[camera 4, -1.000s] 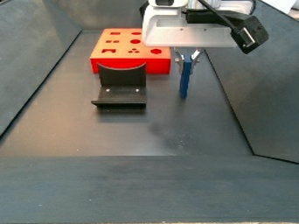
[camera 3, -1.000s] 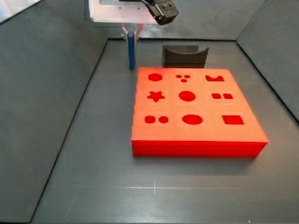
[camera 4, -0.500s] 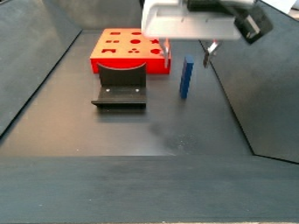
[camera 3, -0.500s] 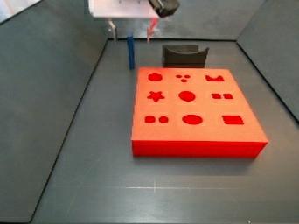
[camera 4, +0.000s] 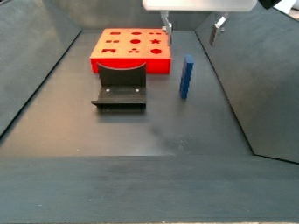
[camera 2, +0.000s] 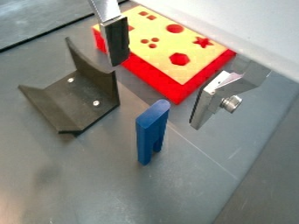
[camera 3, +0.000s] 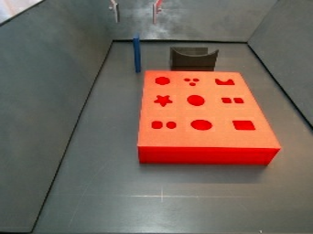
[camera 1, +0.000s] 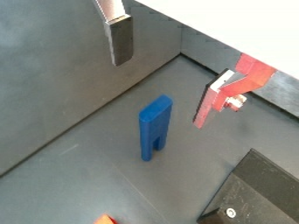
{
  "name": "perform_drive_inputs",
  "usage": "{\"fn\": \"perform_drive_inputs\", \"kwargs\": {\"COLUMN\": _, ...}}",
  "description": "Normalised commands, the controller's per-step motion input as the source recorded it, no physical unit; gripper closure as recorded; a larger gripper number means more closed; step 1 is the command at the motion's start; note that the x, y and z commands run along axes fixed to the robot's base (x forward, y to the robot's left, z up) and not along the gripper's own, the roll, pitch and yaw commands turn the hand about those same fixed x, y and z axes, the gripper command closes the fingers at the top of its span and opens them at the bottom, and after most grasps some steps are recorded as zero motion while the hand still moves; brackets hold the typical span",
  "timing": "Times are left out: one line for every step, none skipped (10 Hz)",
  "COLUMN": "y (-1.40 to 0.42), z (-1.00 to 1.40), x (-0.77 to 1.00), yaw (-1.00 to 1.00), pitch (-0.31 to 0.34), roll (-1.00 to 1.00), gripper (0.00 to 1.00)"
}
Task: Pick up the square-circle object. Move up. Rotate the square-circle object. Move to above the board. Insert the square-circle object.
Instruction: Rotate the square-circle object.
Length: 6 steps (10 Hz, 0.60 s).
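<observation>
The square-circle object, a blue peg (camera 3: 137, 55), stands upright on the dark floor, beside the fixture and off the far corner of the red board (camera 3: 184, 144). It shows in the other side view (camera 4: 186, 77) and in both wrist views (camera 1: 153, 129) (camera 2: 152, 131). My gripper (camera 4: 193, 24) is open and empty, high above the peg, at the top edge of both side views (camera 3: 135, 9). In both wrist views the peg stands between and well below the spread fingers (camera 1: 119, 39) (camera 2: 114, 42), touching neither.
The dark L-shaped fixture (camera 4: 121, 87) (camera 3: 193, 58) stands between the board (camera 4: 111, 66) and the open floor; it shows in a wrist view (camera 2: 70, 92). Dark sloping walls enclose the floor on all sides.
The gripper's fingers have spread apart and it has risen straight up, almost out of both side views. The blue peg has stayed standing on the floor where it was.
</observation>
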Motion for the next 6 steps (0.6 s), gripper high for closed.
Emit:
{"fn": "perform_drive_inputs", "kwargs": {"y": 0.0, "z": -0.08, "x": 0.02, "yaw": -1.0, "pitch": 0.006, "roll": 0.0, "gripper": 0.0}}
{"fn": "perform_drive_inputs", "kwargs": {"y": 0.01, "z": -0.05, "x": 0.03, "yaw": -1.0, "pitch": 0.003, "roll": 0.0, "gripper": 0.0}}
{"fn": "perform_drive_inputs", "kwargs": {"y": 0.01, "z": -0.04, "x": 0.03, "yaw": -1.0, "pitch": 0.003, "roll": 0.0, "gripper": 0.0}}
{"fn": "perform_drive_inputs", "kwargs": {"y": 0.01, "z": -0.04, "x": 0.03, "yaw": -1.0, "pitch": 0.003, "roll": 0.0, "gripper": 0.0}}
{"fn": "perform_drive_inputs", "kwargs": {"y": 0.01, "z": -0.04, "x": 0.03, "yaw": -1.0, "pitch": 0.003, "roll": 0.0, "gripper": 0.0}}
{"fn": "perform_drive_inputs", "kwargs": {"y": 0.01, "z": -0.04, "x": 0.03, "yaw": -1.0, "pitch": 0.003, "roll": 0.0, "gripper": 0.0}}
